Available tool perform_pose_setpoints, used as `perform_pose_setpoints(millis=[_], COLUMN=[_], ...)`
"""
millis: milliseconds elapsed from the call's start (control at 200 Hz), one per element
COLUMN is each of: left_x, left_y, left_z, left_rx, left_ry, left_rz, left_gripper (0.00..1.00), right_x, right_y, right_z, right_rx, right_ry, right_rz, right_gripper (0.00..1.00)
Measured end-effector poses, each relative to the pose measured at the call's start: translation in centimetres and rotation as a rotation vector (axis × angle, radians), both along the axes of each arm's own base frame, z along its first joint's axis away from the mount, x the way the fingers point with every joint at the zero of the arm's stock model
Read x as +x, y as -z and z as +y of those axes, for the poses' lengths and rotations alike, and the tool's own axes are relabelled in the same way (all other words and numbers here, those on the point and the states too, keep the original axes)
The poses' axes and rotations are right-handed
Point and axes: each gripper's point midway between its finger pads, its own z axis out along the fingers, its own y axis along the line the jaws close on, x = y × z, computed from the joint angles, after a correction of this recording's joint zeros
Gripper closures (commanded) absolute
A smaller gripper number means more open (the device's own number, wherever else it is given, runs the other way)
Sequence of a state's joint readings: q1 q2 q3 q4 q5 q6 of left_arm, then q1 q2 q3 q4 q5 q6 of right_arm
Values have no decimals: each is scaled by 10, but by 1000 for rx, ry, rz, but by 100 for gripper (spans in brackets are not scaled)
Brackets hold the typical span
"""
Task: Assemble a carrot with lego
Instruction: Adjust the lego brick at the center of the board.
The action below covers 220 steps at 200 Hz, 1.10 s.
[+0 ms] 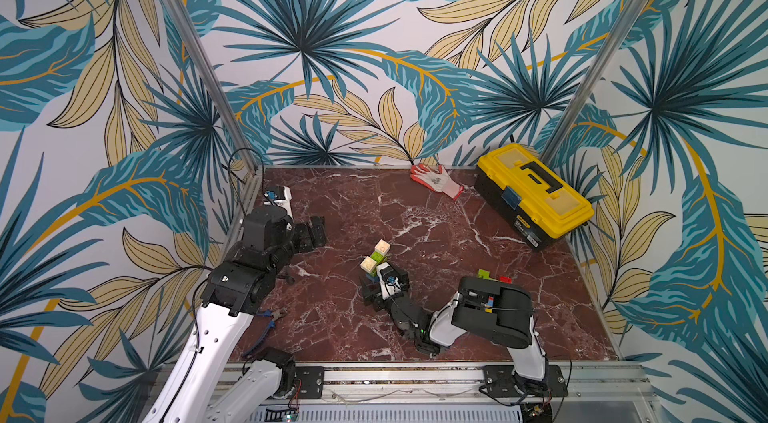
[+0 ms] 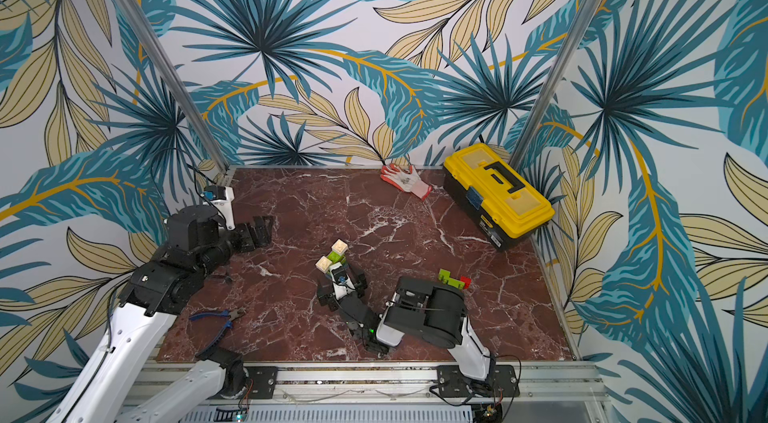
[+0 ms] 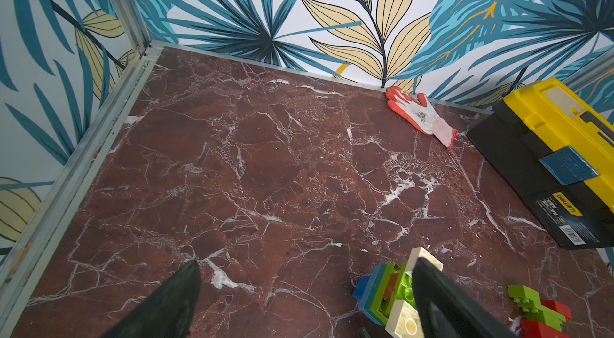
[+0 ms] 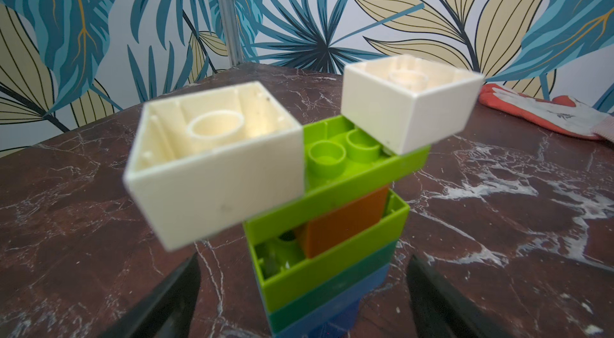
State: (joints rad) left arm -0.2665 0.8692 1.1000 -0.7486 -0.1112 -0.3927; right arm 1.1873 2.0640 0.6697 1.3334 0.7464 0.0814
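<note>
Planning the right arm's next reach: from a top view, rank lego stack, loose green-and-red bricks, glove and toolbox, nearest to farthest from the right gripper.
1. lego stack, right gripper open around it.
2. loose bricks, on its right.
3. glove at the back wall.
4. toolbox, back right.

Walls papered with large teal and beige palm leaves on white [image 1: 374,17] enclose a dark red marble-patterned tabletop veined in white [image 1: 415,213]. Bare aluminium posts [image 1: 195,59] rise at its 11 and 1 o'clock corners. Toward 1 o'clock sits a yellow-lidded black plastic toolbox [image 1: 534,192]. At 12 o'clock, by the wall, lies a red-and-white work glove [image 1: 436,177].
</note>
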Motion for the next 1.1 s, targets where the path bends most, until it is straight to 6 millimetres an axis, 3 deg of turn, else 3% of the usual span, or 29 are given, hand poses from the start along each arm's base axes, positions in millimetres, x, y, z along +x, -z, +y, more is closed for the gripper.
perform_pose_setpoints(millis=[210, 380, 476, 601, 886, 1101], left_x=[0, 1, 2, 3, 7, 7], left_y=[0, 4, 6, 8, 10, 11], left_z=[0, 0, 1, 3, 5, 6], left_rx=[0, 2, 5, 7, 10, 12], left_ry=[0, -1, -5, -13, -23, -29], left_rz=[0, 3, 9, 12, 18, 20], left_gripper=[1, 1, 1, 1, 1, 1], right_x=[1, 6, 12, 17, 6, 10], right_y=[7, 26, 27, 23, 18, 16], right_z=[-6, -28, -35, -33, -12, -11], right_rx=[-41, -103, -105, -78, -41, -21], right_ry=[-28, -95, -128, -185, -332, -377], right_rz=[-4, 29, 41, 42, 48, 54], right_gripper=[4, 4, 3, 3, 4, 4])
